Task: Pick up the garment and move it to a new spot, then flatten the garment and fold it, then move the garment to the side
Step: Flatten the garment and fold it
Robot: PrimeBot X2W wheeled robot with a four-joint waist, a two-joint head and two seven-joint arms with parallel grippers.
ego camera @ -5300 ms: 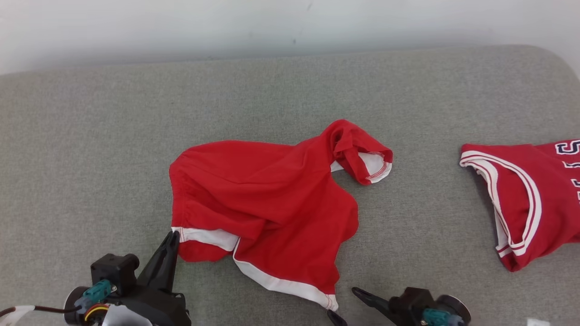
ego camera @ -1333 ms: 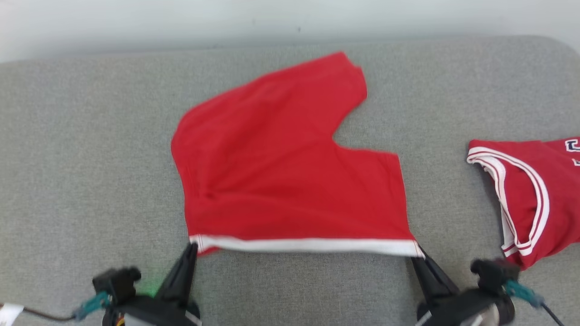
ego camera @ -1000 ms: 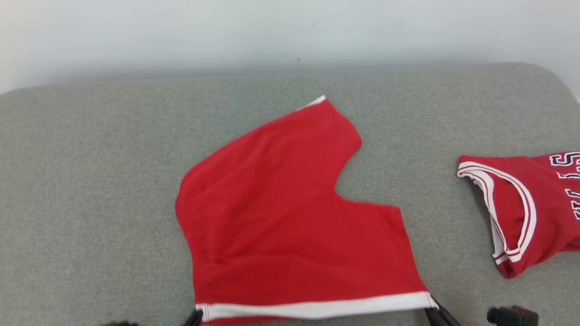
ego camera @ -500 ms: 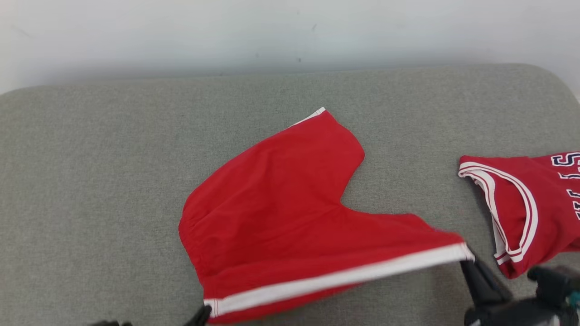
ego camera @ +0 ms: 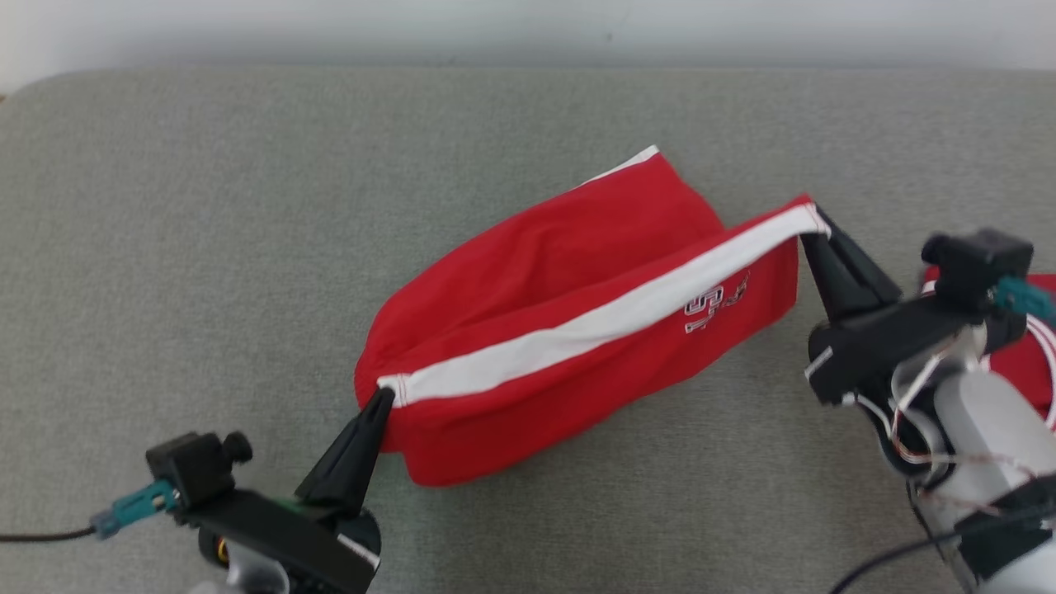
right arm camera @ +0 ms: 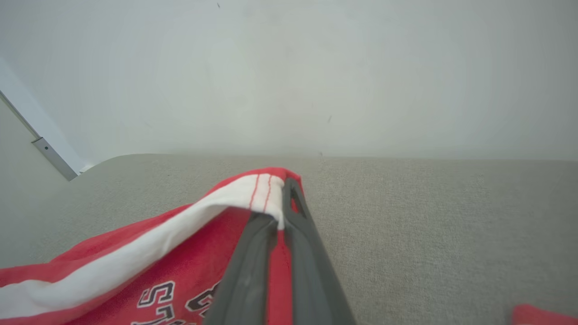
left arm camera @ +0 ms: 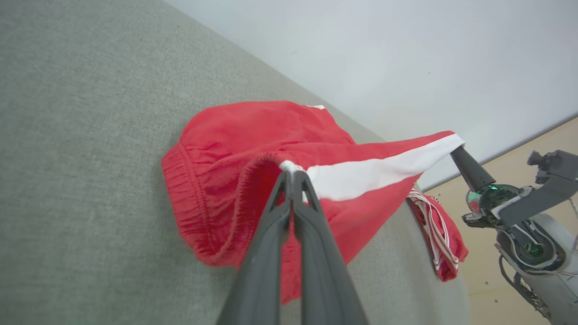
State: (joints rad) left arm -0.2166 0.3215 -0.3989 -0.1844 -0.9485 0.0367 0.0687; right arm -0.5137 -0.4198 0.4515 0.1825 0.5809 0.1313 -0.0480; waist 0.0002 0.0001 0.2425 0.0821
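The garment [ego camera: 577, 272] is a pair of red shorts with a white side stripe and white lettering, lying on the grey cushion [ego camera: 206, 206]. Its striped edge is raised and stretched taut between my two grippers. My left gripper [ego camera: 384, 394] is shut on the stripe's near-left end, by the elastic waistband [left arm camera: 180, 189]. At the far-right end, near the leg hem, my right gripper [ego camera: 813, 227] is shut on the stripe. The left wrist view has the garment [left arm camera: 235, 149] under my left gripper [left arm camera: 289, 174]; the right wrist view has the garment [right arm camera: 149, 253] pinched in my right gripper [right arm camera: 282, 189].
A second red garment with white trim [left arm camera: 435, 234] lies at the cushion's right end, partly behind my right arm [ego camera: 973, 412]. A pale wall [right arm camera: 289, 67] runs behind the cushion. Bare cushion lies to the left and in front.
Both grippers have carried the striped edge up and away from me over the rest of the shorts, the right one farther. The lettering now faces up. The head camera has tilted down.
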